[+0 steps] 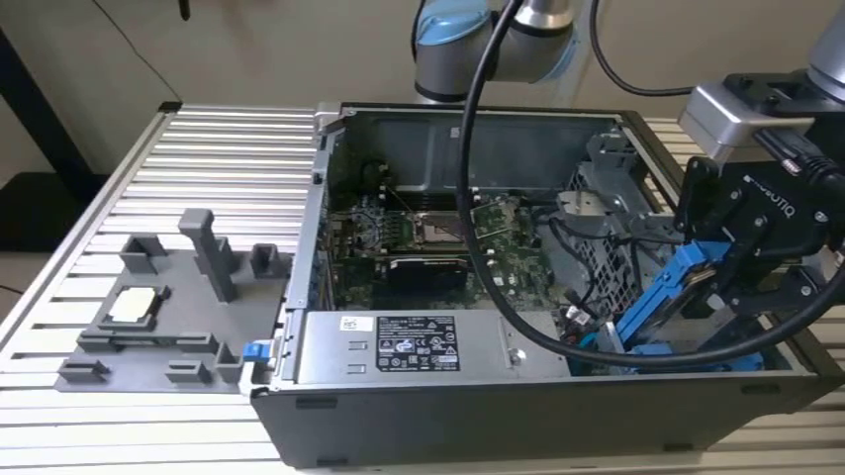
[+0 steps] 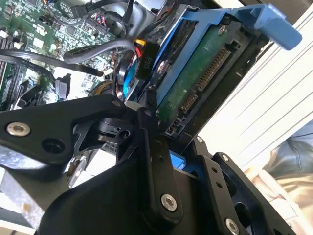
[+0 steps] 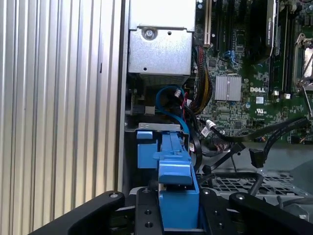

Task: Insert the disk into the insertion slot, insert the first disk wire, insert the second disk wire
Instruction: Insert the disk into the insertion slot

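My gripper is shut on the disk, a drive in a bright blue frame. It holds the disk tilted over the exterior view's right front corner of the open computer case. In the second wrist view the disk shows its green board and connector above my black fingers. In the first wrist view the blue frame sits between the jaws, above another blue carrier deeper in the case. The insertion slot, in the drive bay, lies below the disk's lower end. A loose black cable connector rests over the case's perforated grey panel.
The silver power-supply box fills the case's front, and it appears again in the first wrist view. The green motherboard lies behind it. A thick black arm cable crosses the case. A grey fixture plate sits on the slatted table.
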Available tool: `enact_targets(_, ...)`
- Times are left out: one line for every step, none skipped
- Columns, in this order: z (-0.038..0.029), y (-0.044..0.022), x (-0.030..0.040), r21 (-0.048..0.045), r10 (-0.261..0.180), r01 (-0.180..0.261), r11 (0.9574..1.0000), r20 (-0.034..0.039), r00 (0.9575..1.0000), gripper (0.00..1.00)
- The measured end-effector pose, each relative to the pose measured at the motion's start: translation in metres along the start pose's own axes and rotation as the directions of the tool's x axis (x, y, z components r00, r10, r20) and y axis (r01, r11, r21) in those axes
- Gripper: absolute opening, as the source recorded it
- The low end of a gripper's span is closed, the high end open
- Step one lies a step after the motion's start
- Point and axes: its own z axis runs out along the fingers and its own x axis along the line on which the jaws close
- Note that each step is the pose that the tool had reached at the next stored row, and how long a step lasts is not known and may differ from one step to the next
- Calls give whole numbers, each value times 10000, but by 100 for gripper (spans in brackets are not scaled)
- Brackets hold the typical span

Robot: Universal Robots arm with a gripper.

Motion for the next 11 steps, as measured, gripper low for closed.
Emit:
enact_targets(4,0,0,0,0,0,10000,7,10000,32)
enact_targets(6,0,0,0,0,0,10000,6,10000,39)
enact_targets(6,0,0,0,0,0,10000,4,10000,39)
enact_targets(6,0,0,0,0,0,10000,3,10000,39)
enact_targets(5,0,0,0,0,0,10000,1,10000,46)
enact_targets(2,0,-1,0,0,0,10000,0,10000,46)
enact_targets(-5,0,0,0,1,-1,10000,2,10000,46)
enact_targets(-8,0,-1,0,1,-1,10000,1,10000,46)
enact_targets(-7,1,0,0,1,-1,10000,2,10000,46)
enact_targets(-7,0,-1,0,0,0,10000,3,10000,46)
enact_targets(-7,0,-1,0,0,0,10000,3,10000,46)
